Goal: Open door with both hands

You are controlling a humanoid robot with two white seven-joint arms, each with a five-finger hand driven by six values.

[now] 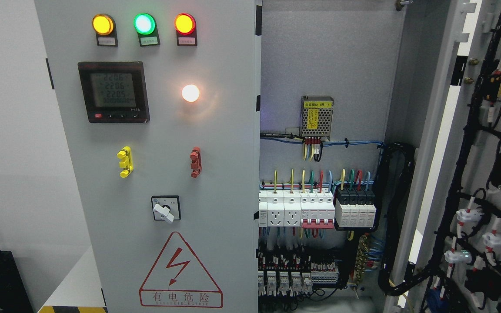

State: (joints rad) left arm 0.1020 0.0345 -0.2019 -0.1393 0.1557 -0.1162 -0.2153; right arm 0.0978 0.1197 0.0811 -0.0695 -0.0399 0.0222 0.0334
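Facing the cabinet, the head view shows no robot hand or arm, so the state of the fingers cannot be told. The left door (155, 174) is closed and fills the middle-left of the picture. Near its top sit three lit lamps in a row: yellow lamp (102, 24), green lamp (144, 23), red lamp (185, 23). Below them a meter (113, 91) shows digits, and a white light (190, 93) glows to its right. Lower down are a yellow handle (125, 161) and a red handle (195, 162), level with each other and well apart. Beneath is a rotary switch (165, 208), then a red warning triangle (180, 271). The right door (485, 165) stands swung open at the picture's right, its inner side carrying black wiring and white lamp backs. Between the doors the cabinet interior (328, 56) is exposed, with a power supply (317, 116) on the back panel, a row of breakers (315, 210) below it, and terminals at the bottom.
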